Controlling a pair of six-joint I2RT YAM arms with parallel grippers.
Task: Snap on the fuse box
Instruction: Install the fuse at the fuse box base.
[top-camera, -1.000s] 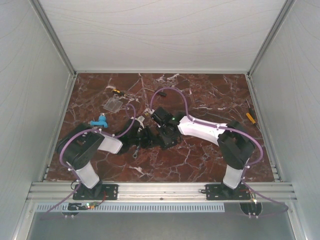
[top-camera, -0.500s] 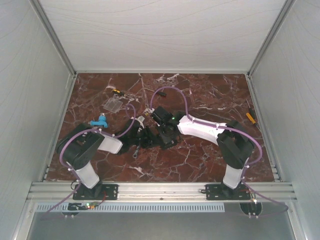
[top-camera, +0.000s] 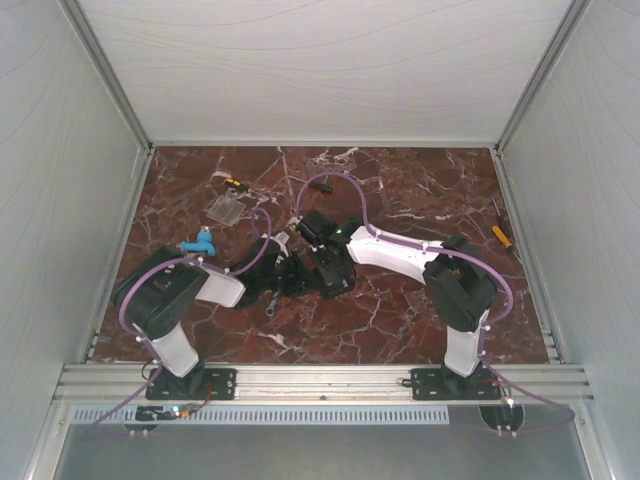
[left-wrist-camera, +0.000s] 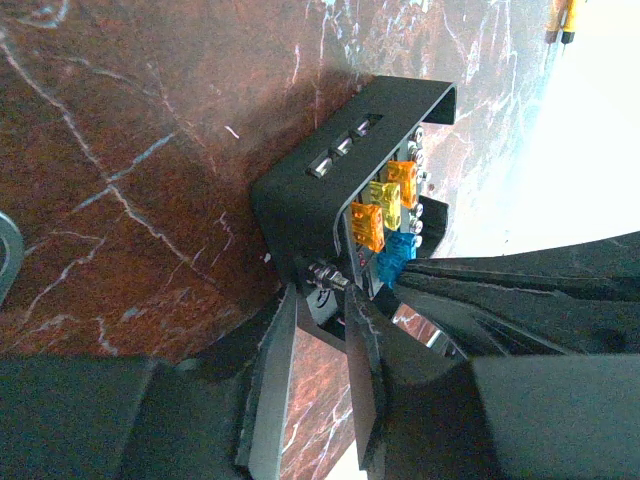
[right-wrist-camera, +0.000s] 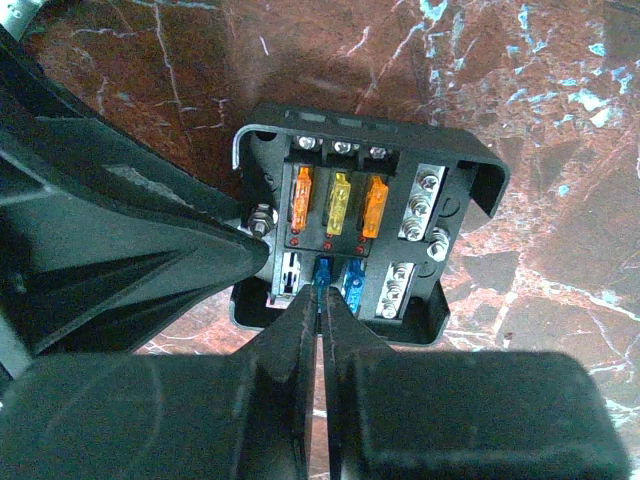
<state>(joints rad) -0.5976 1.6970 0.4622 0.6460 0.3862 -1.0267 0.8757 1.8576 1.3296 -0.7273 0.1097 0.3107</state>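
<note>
The black fuse box (top-camera: 340, 281) sits at the table's middle, with orange and yellow fuses in one row and blue ones below (right-wrist-camera: 370, 215). My left gripper (left-wrist-camera: 328, 292) is shut on a tab with a stud at the box's edge (left-wrist-camera: 330, 190); it also shows in the top view (top-camera: 300, 272). My right gripper (right-wrist-camera: 322, 296) comes down over the box and is shut on a blue fuse (right-wrist-camera: 323, 270) seated in the lower row; from above it shows at the box (top-camera: 328, 262). The flat clear cover (top-camera: 226, 208) lies apart at the far left.
A blue part (top-camera: 200, 243) lies by the left arm. A small wrench (top-camera: 272, 308) lies to the left of the box. Yellow-handled tools lie at the far left (top-camera: 232, 183) and near the right wall (top-camera: 501, 235). Metal walls enclose the table.
The right arm's elbow and forearm have swung left, and its wrist shifted slightly over the box. The left arm and the fuse box have stayed put.
</note>
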